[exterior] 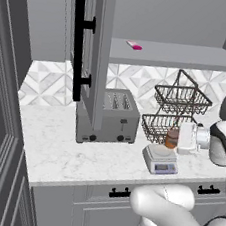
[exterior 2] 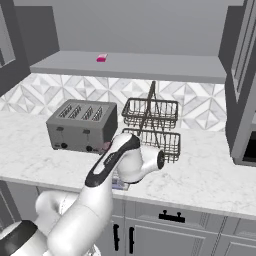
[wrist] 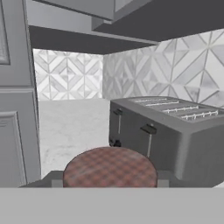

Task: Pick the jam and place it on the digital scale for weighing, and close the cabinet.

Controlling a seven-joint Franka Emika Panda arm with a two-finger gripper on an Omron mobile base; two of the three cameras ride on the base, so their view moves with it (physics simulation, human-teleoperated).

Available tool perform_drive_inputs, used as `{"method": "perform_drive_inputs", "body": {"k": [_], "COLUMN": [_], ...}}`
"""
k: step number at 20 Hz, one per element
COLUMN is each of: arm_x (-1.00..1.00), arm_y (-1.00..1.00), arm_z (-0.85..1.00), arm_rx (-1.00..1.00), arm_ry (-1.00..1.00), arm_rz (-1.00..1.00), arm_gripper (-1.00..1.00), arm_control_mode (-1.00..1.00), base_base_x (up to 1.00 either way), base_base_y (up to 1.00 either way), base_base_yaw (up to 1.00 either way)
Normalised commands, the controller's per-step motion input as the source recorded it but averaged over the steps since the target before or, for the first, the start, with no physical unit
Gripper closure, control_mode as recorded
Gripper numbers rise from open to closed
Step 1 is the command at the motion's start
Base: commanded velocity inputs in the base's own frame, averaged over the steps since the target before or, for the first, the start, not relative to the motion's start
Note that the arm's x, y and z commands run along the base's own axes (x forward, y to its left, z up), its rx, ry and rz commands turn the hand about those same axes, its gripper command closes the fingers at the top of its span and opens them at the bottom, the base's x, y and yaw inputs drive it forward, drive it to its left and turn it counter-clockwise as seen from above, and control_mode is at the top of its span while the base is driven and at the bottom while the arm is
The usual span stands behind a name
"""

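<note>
Gripper (exterior: 182, 138) closed around the jam (exterior: 171, 138), just above and behind the digital scale (exterior: 160, 158) on the marble bench (exterior: 55, 148), toaster (exterior: 112, 116) nearby, cabinet (exterior: 91, 46) door open

light: even, soft, flat render; shadows: faint; glare: none; focus: slightly soft

Jam (wrist: 110, 168) lid between gripper (wrist: 109, 180) fingertips, grey toaster (wrist: 175, 135) just behind.

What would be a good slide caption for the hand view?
Gripper holds the jam by its sides, facing the grey toaster on the marble counter.
</note>
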Motion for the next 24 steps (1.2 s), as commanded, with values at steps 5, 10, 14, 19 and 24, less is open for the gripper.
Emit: {"method": "perform_drive_inputs", "body": {"k": [5,10,14,19,24], "arm_x": [0.29,0.25,0.31,0.19,0.25], "arm_y": [-0.01,0.00,-0.01,0.00,-0.01], "arm_z": [-0.44,-0.31,-0.32,-0.33,-0.33], "arm_rx": [0.00,0.00,0.00,0.00,0.00], "arm_ry": [0.00,0.00,0.00,0.00,0.00], "arm_rz": [0.11,0.04,0.00,0.00,0.00], "arm_gripper": [1.00,1.00,1.00,1.00,1.00], "arm_control_mode": [-1.00,-1.00,-1.00,-1.00,-1.00], "base_base_x": [0.00,0.00,0.00,0.00,0.00], "base_base_y": [0.00,0.00,0.00,0.00,0.00], "base_base_yaw": [0.00,0.00,0.00,0.00,0.00]}}
